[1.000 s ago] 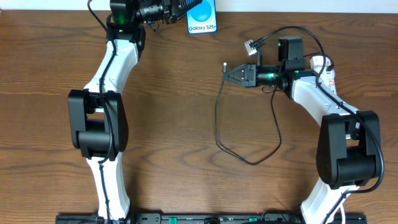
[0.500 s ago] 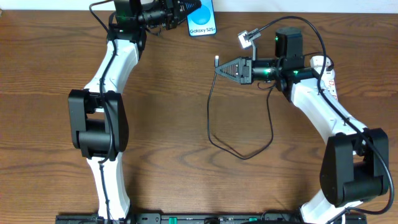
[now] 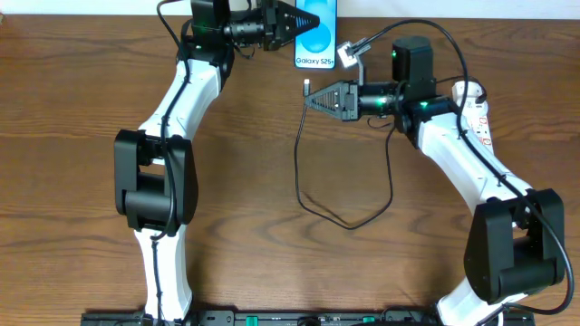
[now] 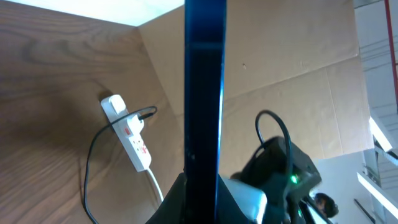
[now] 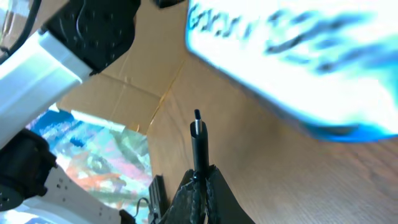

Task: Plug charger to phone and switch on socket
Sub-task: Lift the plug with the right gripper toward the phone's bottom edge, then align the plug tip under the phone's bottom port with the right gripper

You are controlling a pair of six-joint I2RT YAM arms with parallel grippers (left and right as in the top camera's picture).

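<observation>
Hands first: the left hand [image 3: 292, 20] is pinched onto the phone [image 3: 319, 32] at the far edge of the brown wooden surface [image 3: 72, 181]. The blue-teal screen faces the overhead camera, and the short edge lettered "Galaxy S25+" points toward the near side. From the left wrist camera the phone [image 4: 204, 93] shows edge-on as a thin dark blue bar rising out of the left hand [image 4: 203, 196]. It is lifted off the surface.

The right hand [image 3: 312, 96] is pressed together on the charger [image 3: 298, 167] just behind its connector tip [image 3: 306, 83]. The tip points toward the far side and sits near the phone's lettered edge without touching it. In the right wrist view the connector tip [image 5: 198, 132] stands upright above the hand's fingers [image 5: 186, 193], with a gap up to the blurred phone [image 5: 292, 56]. Behind the grip the black cable drops in a wide loop across the surface and climbs back toward the right arm.

The socket [image 3: 478, 113] lies on the right side, partly hidden by that arm. The left wrist view shows the socket [image 4: 135, 143] with a black cable plugged in near its rounded end.
</observation>
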